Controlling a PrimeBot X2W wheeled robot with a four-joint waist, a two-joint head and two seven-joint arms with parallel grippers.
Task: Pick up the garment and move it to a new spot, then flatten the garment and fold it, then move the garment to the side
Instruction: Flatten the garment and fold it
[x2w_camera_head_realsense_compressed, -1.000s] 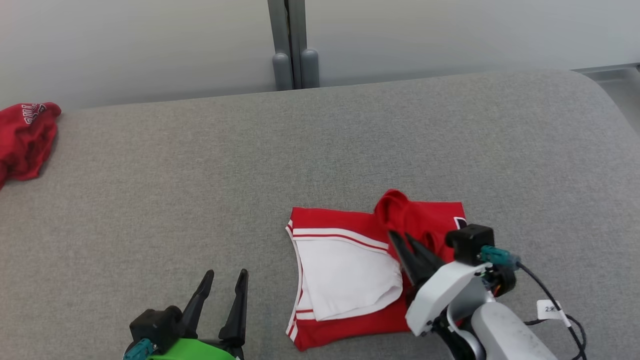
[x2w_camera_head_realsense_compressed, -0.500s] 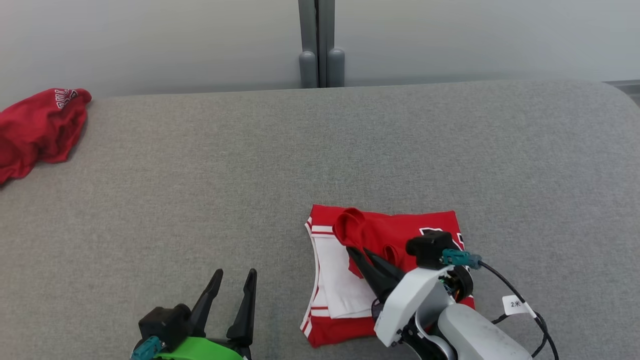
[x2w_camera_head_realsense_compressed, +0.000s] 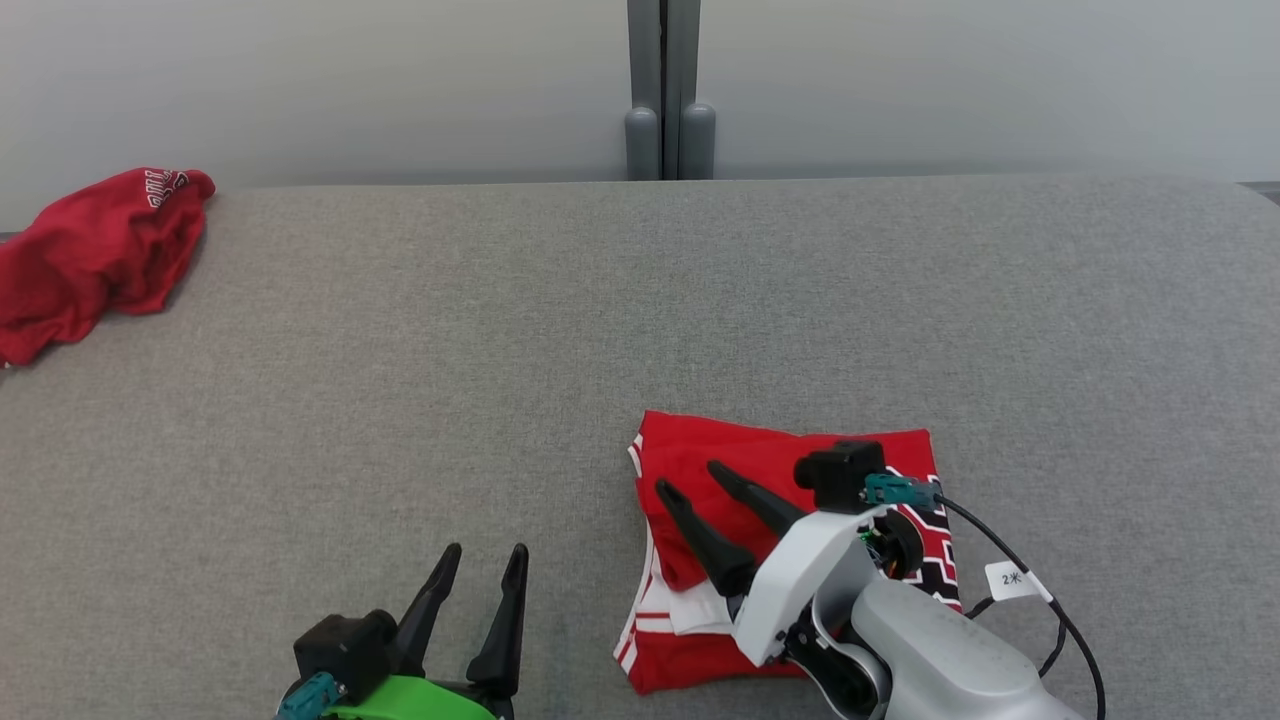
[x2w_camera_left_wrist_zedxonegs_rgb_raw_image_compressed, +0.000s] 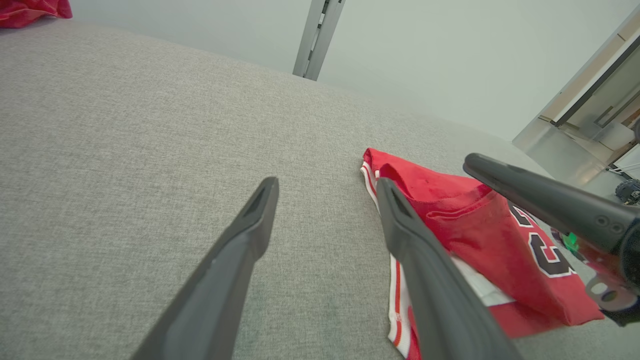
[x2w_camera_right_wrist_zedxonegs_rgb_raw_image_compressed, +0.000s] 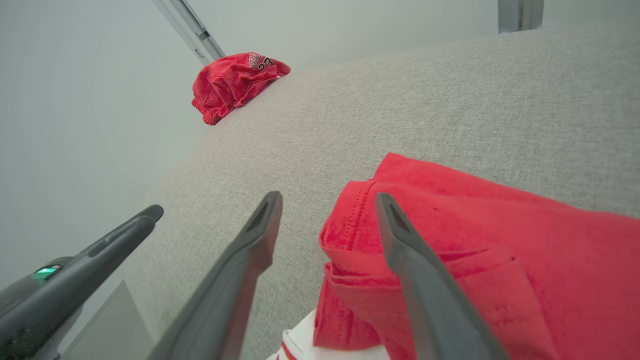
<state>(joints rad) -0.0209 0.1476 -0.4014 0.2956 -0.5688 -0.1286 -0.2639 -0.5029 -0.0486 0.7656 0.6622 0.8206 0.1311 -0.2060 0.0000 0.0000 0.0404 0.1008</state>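
Both sets of jaws spread wide, nothing held. Head view: folded red garment (x2w_camera_head_realsense_compressed: 740, 445) lies on the cushion's (x2w_camera_head_realsense_compressed: 600, 300) near-right part, right gripper (x2w_camera_head_realsense_compressed: 690, 477) just above it; left gripper (x2w_camera_head_realsense_compressed: 485, 550) at cushion's near edge. L wrist: garment flat on cushion, to the right. R wrist: crumpled red cloth (x2w_camera_right_wrist_zedxonegs_rgb_raw_image_compressed: 235, 82) at cushion's far-left corner.

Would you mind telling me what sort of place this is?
Probably an indoor lab or test room set up for folding clothes: a broad grey fabric-covered surface, plain pale wall panels behind it, and a folded red jersey.
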